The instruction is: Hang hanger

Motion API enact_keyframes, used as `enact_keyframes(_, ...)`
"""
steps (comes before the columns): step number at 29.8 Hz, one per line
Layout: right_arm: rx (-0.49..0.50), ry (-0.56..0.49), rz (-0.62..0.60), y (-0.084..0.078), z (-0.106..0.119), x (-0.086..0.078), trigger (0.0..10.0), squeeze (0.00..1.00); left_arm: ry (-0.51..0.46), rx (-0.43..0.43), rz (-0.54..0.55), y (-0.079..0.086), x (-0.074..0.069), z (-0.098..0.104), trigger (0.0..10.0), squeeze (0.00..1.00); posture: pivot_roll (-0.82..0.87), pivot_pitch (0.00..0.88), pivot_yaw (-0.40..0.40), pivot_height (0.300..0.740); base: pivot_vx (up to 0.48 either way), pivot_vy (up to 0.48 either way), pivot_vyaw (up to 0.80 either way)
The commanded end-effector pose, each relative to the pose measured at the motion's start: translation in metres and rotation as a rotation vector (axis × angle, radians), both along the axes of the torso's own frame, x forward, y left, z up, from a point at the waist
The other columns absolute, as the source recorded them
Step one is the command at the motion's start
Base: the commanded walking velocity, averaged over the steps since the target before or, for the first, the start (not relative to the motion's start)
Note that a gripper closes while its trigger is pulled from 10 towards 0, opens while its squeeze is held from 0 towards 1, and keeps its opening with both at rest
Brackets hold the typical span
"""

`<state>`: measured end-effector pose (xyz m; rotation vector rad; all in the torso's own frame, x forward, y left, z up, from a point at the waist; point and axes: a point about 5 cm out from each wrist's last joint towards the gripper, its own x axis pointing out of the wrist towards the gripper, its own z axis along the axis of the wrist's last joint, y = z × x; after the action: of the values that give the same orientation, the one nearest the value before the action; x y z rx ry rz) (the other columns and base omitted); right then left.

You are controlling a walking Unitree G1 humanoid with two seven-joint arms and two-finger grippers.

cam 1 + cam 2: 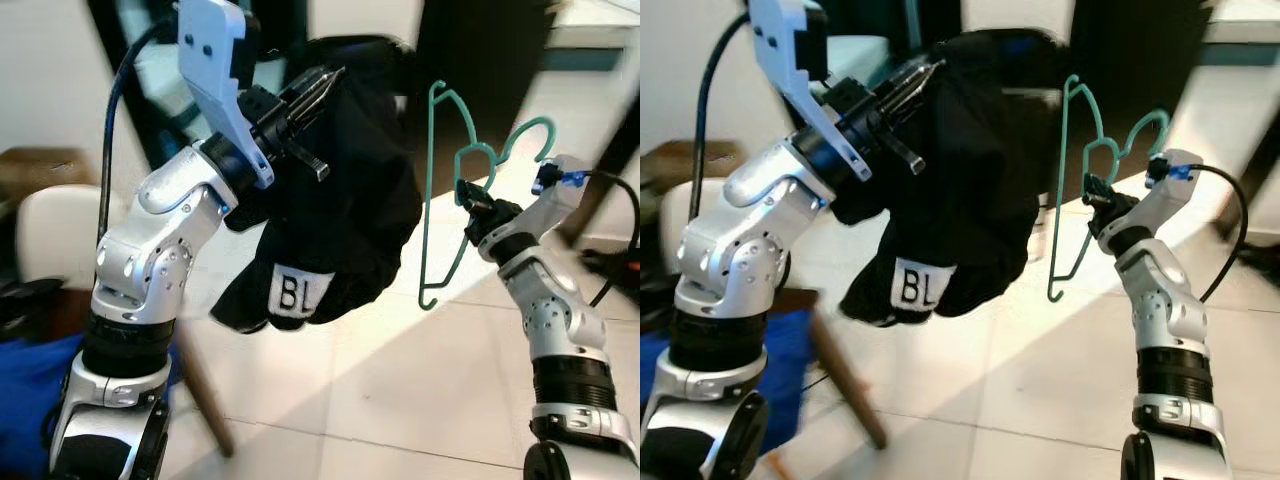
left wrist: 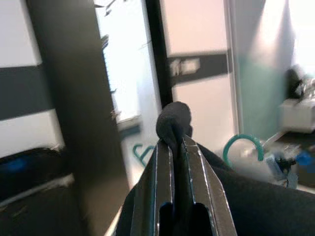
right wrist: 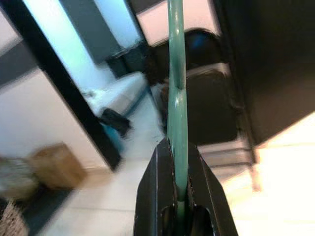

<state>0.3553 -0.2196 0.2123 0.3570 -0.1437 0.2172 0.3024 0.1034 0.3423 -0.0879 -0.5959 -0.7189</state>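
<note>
One black garment (image 1: 340, 200) hangs in the middle of the head views, and everything else is placed from it. It carries one white label printed "BL" (image 1: 300, 296); any further letters are folded out of sight. The left gripper (image 1: 322, 88) is raised at the garment's upper left edge, its two black fingers (image 2: 194, 177) clenched on a bunched fold of the cloth, which pokes out past the tips in the left wrist view. To the right of the garment, apart from it, one teal wire hanger (image 1: 440, 200) is held up by the right gripper (image 1: 468, 195); the hanger's hook (image 1: 530, 135) curls farthest from the garment, and its frame reaches down to about the level of the label. The right wrist view shows the teal wire pinched between that gripper's two fingers (image 3: 165, 187), which are closed on it. Two silver arms are in view, both cut off at the lower edge. Below and left of the garment lie something blue (image 1: 30, 390) and one brown wooden leg (image 1: 845, 380), both blurred and partly hidden by the left arm. Behind the garment a dark doorway and pale walls are smeared by motion, and the tiled floor (image 1: 400, 380) beneath is bright with glare.
</note>
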Motion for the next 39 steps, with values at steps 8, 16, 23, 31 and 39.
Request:
enact_keyframes(8,-0.196,0.117,0.011,0.005,-0.026,-0.004,10.0,0.00,0.042,0.163,0.086,0.008,0.015,-0.034,10.0,0.00,-0.03,0.000,0.031,0.740,0.000,-0.055,-0.80)
enact_keyframes(16,-0.240,0.165,0.030,0.007,-0.038,-0.008,10.0,0.00,-0.003,0.306,0.267,0.022,0.029,-0.046,10.0,0.00,-0.05,0.000,0.029,0.740,0.000,0.000,-0.80)
enact_keyframes(23,-0.310,0.188,0.142,0.011,-0.049,-0.018,10.0,0.00,-0.226,0.608,0.422,0.034,0.036,-0.051,10.0,0.00,-0.07,0.003,0.035,0.740,0.000,0.000,-0.80)
enact_keyframes(31,-0.277,0.130,0.241,-0.009,-0.037,-0.027,10.0,0.00,-0.349,0.639,0.249,0.053,0.019,-0.032,10.0,0.00,-0.07,0.000,0.037,0.740,0.000,0.000,-0.80)
enact_keyframes(39,-0.250,0.046,0.546,-0.003,-0.021,-0.056,10.0,0.00,-0.399,0.637,0.081,0.068,0.008,-0.014,10.0,0.00,-0.07,0.000,0.040,0.740,0.000,0.000,-0.60)
